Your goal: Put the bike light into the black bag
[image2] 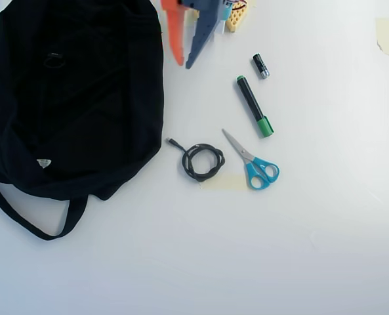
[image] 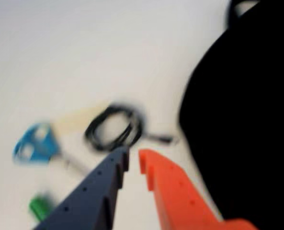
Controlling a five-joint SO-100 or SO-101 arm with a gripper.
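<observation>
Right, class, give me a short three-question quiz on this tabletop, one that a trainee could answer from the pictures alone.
1. True or false: in the overhead view, the scissors lie on the black bag.
2. Which lies nearest the bag? A: the coiled cable. B: the green-capped marker. C: the small cylinder.
3. Fill in: the gripper holds ____ between its fingers.

Key: 1 false, they lie on the white table; 2 A; 3 nothing.
</observation>
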